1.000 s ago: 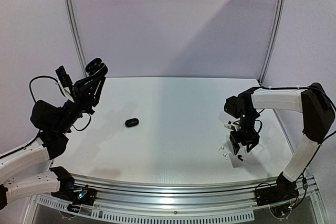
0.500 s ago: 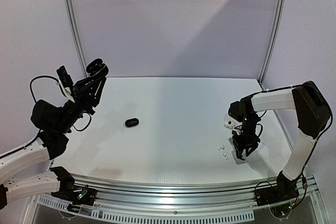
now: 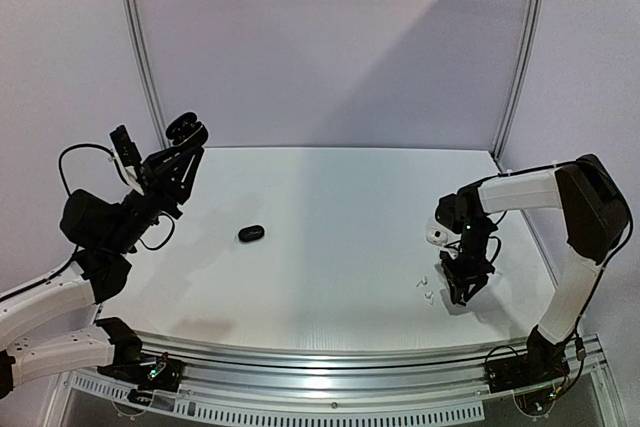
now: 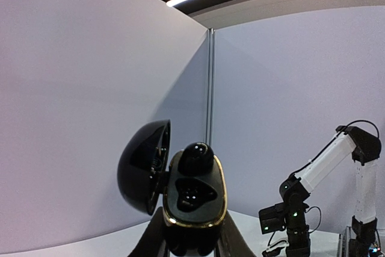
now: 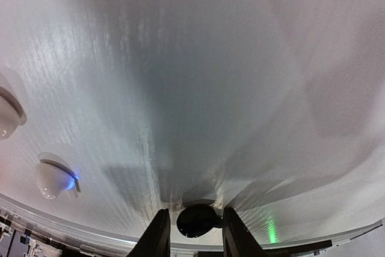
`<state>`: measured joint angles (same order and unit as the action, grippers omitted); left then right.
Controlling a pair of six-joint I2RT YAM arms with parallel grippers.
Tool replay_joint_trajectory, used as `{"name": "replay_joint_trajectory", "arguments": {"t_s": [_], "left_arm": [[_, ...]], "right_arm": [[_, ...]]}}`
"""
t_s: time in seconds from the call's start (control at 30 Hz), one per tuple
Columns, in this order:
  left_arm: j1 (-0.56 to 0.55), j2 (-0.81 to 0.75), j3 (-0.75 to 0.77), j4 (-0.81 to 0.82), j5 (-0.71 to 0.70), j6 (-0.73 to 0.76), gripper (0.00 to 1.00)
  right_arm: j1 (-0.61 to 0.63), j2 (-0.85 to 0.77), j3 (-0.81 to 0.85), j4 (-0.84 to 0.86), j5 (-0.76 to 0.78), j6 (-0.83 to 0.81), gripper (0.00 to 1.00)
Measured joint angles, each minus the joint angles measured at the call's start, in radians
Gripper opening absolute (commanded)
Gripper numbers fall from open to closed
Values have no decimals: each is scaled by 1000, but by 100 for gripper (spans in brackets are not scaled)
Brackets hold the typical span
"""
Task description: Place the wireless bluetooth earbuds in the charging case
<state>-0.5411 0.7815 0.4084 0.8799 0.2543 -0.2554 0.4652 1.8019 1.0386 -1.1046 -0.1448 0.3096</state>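
Observation:
My left gripper (image 3: 186, 131) is raised at the far left, shut on the open black charging case (image 4: 194, 200) with a gold rim. Its lid (image 4: 143, 167) hangs open to the left. One glossy black earbud (image 4: 197, 157) sits in the upper socket and the lower socket (image 4: 192, 194) is bare. My right gripper (image 3: 465, 282) is down on the table at the right. In the right wrist view its fingers (image 5: 157, 236) straddle a black earbud (image 5: 195, 221) lying on the table, with thin gaps on both sides. Two white earbuds (image 3: 426, 288) lie just left of it.
A shut black case (image 3: 251, 233) lies on the table left of centre. A white case (image 3: 437, 236) sits behind the right gripper. The white earbuds (image 5: 53, 179) are close to the table's near edge (image 5: 90, 227), and the right gripper works just inside that edge.
My right gripper has come down onto the table over the black earbud and its jaws have narrowed around it. The left arm and its case have stayed put.

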Motion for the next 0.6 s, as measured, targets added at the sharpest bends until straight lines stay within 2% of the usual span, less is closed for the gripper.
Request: {"name": "replay_joint_trajectory", "arguments": {"t_s": [0.3,0.6], "left_arm": [[1,0,0,-3,0,0,0],[1,1,0,-3,0,0,0]], "right_arm": [[-2,-5,-20,16,-82,135,26],[-2,-54,-80,66,-167,295,29]]}}
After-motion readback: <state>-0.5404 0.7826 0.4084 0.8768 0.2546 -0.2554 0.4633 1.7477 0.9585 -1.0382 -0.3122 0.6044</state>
